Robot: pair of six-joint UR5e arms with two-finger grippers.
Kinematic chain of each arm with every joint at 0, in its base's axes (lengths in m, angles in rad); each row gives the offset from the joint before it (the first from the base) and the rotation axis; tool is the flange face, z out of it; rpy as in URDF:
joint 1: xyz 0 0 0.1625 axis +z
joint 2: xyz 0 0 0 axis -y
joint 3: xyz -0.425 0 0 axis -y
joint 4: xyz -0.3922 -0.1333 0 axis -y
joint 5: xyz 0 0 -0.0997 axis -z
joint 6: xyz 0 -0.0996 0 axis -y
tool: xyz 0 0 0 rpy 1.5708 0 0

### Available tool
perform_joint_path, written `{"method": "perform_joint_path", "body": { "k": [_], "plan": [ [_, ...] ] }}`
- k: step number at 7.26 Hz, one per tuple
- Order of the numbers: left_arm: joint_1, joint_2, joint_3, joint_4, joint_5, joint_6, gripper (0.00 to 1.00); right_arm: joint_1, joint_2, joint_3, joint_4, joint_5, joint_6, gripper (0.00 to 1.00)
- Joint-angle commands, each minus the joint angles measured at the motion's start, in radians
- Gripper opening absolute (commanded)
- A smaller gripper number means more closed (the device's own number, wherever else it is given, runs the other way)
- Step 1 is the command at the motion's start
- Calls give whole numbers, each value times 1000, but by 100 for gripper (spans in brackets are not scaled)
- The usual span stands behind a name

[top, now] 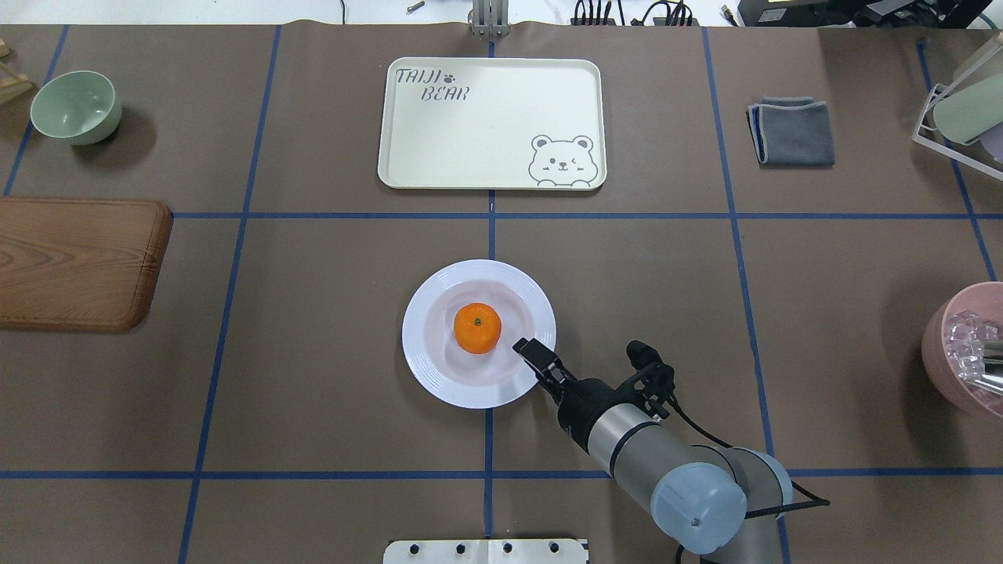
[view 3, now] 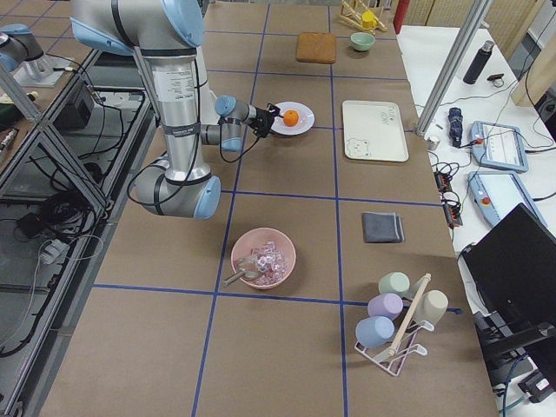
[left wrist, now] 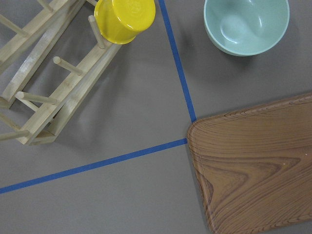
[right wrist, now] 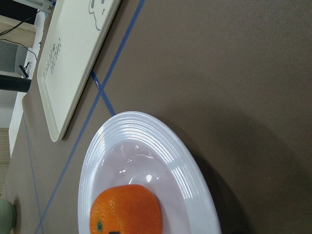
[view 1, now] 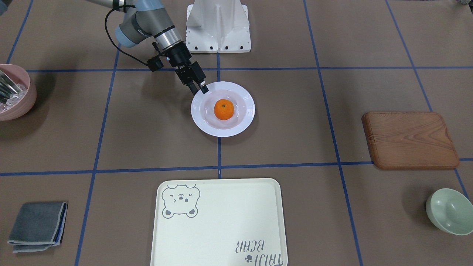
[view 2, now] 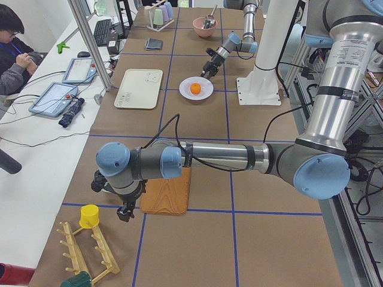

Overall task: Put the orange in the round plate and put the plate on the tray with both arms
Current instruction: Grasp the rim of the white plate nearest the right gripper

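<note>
Nearest the front-facing camera lies the large pale cream-green rounded-rectangle tray [view 1: 221,225], with a grey bear face and grey lettering, on the brown table [view 1: 147,122] crossed by blue tape lines. Beyond it, well apart and toward the robot's base, the glossy white round plate [view 1: 236,127] with a ribbed rim sits flat on the table. The small round bright-orange mandarin [view 1: 224,109] rests in the plate's middle, green stem dot up. The silver-grey right arm [top: 666,462] slants down to the plate's edge on the robot's side. The black two-finger right gripper [view 1: 198,88] has its fingertips wide apart, with a broad gap between them and nothing seen held. They lie over the rim, though contact cannot be judged. The left arm [view 2: 221,156] stretches high toward the table's left end. The left gripper [view 2: 124,212] hangs between a brown wooden board [left wrist: 258,165] and a wooden peg rack [left wrist: 53,92] carrying a yellow cup [left wrist: 124,19]. It shows only in the side view, so whether its fingers are apart or together cannot be told. A pale green bowl [left wrist: 246,24] stands near the board.
</note>
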Motion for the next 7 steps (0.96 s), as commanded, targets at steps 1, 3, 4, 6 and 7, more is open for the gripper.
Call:
{"method": "perform_joint_path", "body": {
  "k": [1, 3, 4, 6, 7],
  "plan": [
    [0, -3, -3, 1, 3, -1, 98, -4, 4, -10, 0, -7, 1, 65],
    [0, -5, -3, -1, 3, -3, 98, -4, 4, -10, -3, -9, 2, 63],
    [2, -3, -3, 1, 3, -3, 98, -4, 6, -11, -14, -9, 2, 64],
    [2, -8, -3, 1, 3, -6, 98, -4, 10, -11, -35, -7, -1, 70],
    [2, -9, -3, 1, 3, -9, 98, -1, 33, -11, -73, -7, 1, 72]
  ]
}}
